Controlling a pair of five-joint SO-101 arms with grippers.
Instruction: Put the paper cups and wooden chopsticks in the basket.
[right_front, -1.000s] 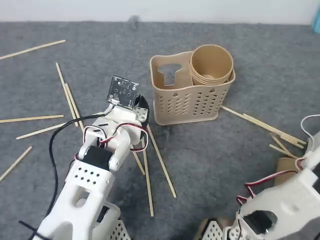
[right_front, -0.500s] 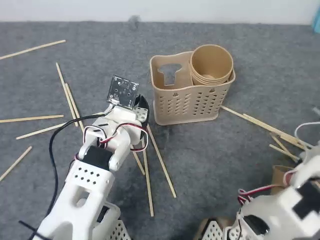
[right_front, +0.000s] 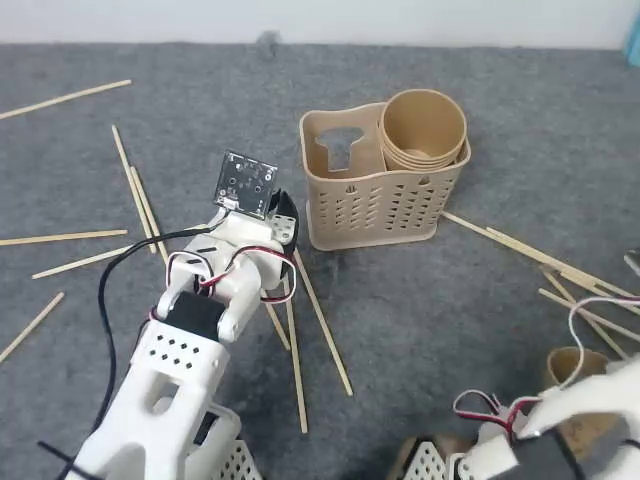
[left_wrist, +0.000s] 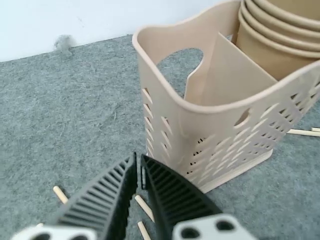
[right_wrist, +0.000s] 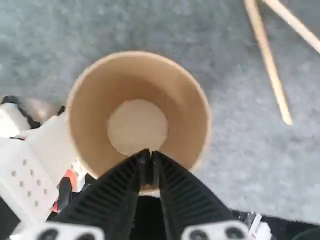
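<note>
Hanging over a loose paper cup (right_wrist: 137, 125) at the near edge of the desk (right_front: 440, 300), the right gripper (right_wrist: 150, 154) is clenched empty; farther in, the left gripper (left_wrist: 139, 160), also clenched, sits over chopsticks (right_front: 320, 315) beside the basket (right_front: 370, 205) holding stacked cups (right_front: 425, 125)

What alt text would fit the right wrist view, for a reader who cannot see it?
The right gripper, its jaws shut, hangs over an upright, empty paper cup, seen from straight above. The cup stands on a grey mat, and two chopsticks lie on the mat, apart from it.
</note>
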